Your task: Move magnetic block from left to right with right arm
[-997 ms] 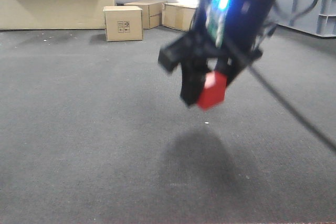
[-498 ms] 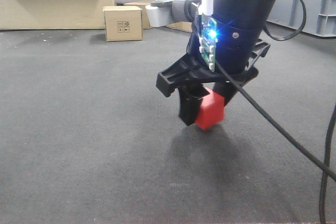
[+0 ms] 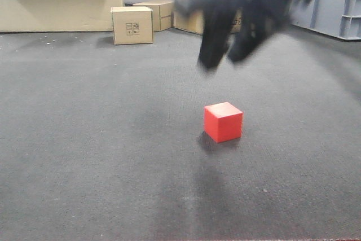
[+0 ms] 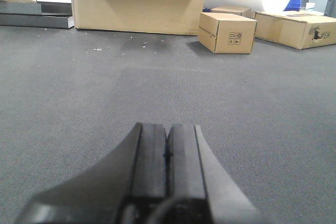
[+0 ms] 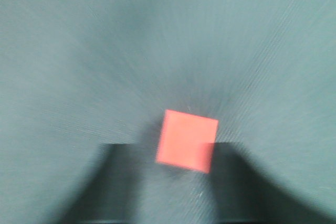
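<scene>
With the block (image 3: 223, 121) sitting free mid-carpet (image 3: 84, 139), the right gripper (image 3: 224, 55) is hanging above it, jaws apart and empty; placing looks finished. Next: retreating clear. Left gripper (image 4: 167, 153) is resting closed.

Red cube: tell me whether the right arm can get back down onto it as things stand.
Probably yes. The cube sits alone on bare carpet, with the right pincer open above it and nothing between them. The boxes stand far behind.
</scene>
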